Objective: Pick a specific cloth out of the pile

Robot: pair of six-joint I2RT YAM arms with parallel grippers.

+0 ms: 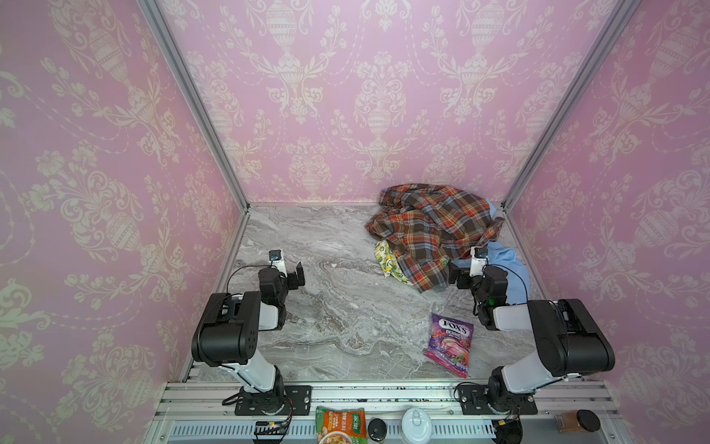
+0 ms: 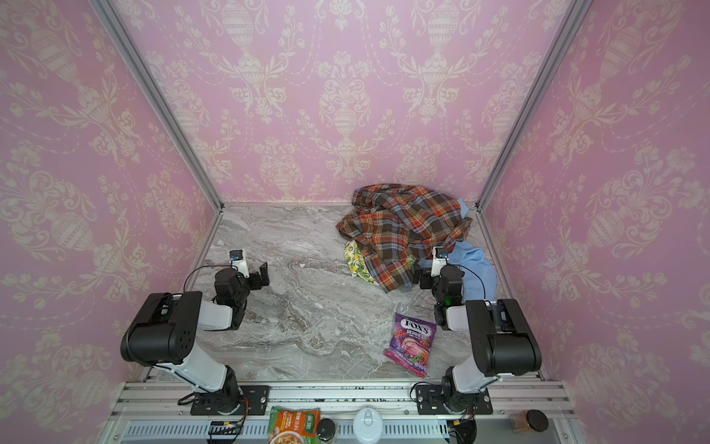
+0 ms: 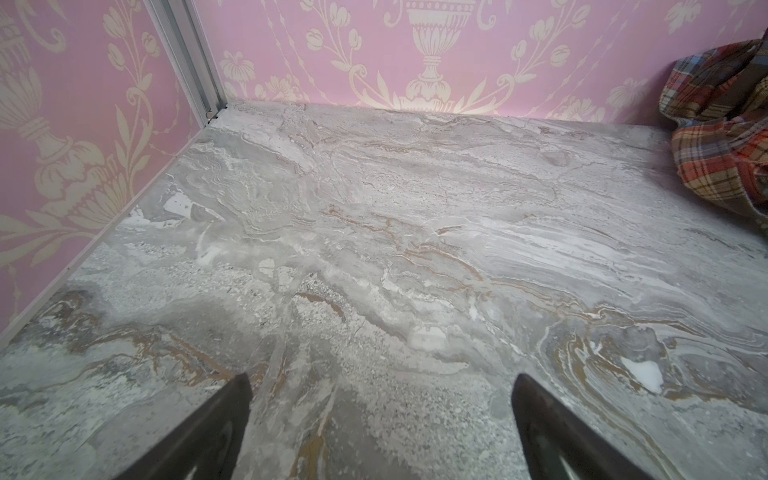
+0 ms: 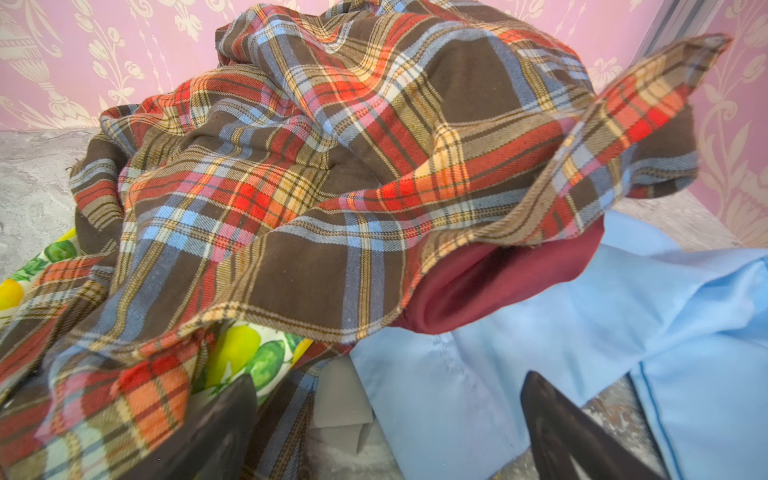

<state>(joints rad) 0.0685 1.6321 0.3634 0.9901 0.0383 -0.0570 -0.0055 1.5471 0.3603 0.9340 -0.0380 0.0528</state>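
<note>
Observed: the right jaws stand wide apart with nothing between them, low at the near edge of the pile. The left jaws are likewise wide apart and empty, over bare worktop, with the pile well off to one side of them.

Item sought: the cloth, plain maroon. Only one rolled fold is exposed, in the right wrist view; in both top views it is hidden. The fold lies ahead of the right jaws, beyond the tips and a little toward the finger that sits over the light blue shirt. It emerges from under the hem of the plaid shirt, which covers the rest of it, and it rests on the blue shirt. The lemon-print cloth lies by the opposite finger.

Handling, as judged: thin, limp and light, with a slight sheen, so likely to slip from a shallow pinch. It will not keep its shape and will trail as it is drawn out, and the plaid shirt on top will probably drag along.

Recommended hold: the exposed fold, taken deep across both layers, clear of the plaid hem above and the blue shirt beneath. Risk noted: catching either neighbour with it
</note>
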